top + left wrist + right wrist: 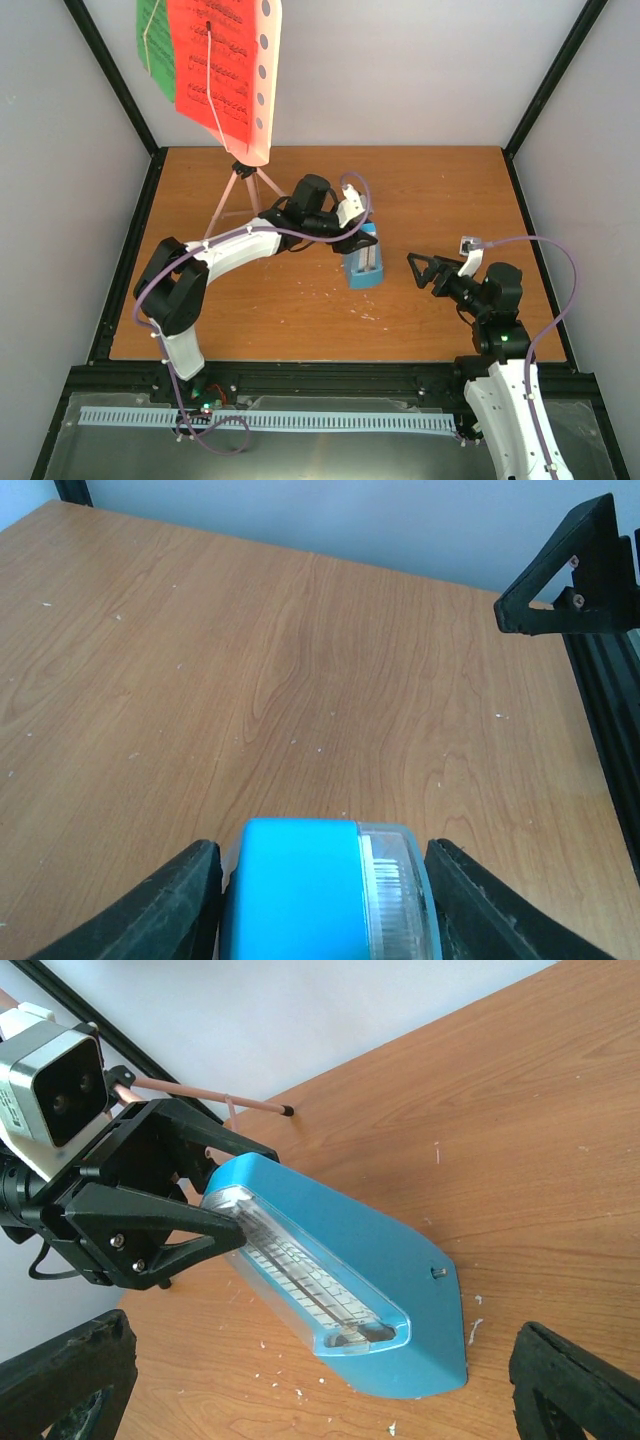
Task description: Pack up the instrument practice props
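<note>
Metronome (363, 265) stands upright mid-surface (300, 315), its narrow end between the fingers of the left tool (358, 238). They're partway spread, and nobody could tell whether they actually pinch it. Its long axis runs up and down, base at the bottom. The right tool (425, 272) gapes wide and empty just to its right. All three views show the clear cover.

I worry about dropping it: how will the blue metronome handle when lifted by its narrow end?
The metronome looks like smooth, stiff plastic, so it may slip between the left hand's fingers flanking its tapered top. Its wider base would probably hang below. The clear cover seems the most fragile part.
</note>
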Motion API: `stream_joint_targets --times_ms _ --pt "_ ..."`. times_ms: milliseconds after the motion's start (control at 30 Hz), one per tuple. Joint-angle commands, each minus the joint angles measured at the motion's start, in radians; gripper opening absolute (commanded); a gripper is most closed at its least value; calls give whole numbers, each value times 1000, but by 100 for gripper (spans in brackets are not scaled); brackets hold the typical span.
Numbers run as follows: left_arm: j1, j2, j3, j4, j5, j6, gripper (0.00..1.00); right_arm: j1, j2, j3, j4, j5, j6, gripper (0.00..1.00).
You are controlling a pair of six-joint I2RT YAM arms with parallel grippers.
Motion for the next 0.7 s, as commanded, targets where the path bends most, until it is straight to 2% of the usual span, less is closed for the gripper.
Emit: stream_joint_targets --times_ms 0,333,433,567,667 --pt "-21 -9 15 27 -30 31 53 -7 -13 -7 -10 6 13 100" --pt "-28 -50 -28 65 -123 -19 38 -7 -18 -9 -13 9 8 100" --pt "-49 -68 -43 61 -265 -103 34 -7 -21 -12 -13 14 7 100" --pt "-124 -99 -62 -3 -578 -306 35 -6 -23 -21 -15 29 9 100" --pt "-156 -112 -98 -52 -643 -504 36 -6 -22 -27 -7 23 9 100"
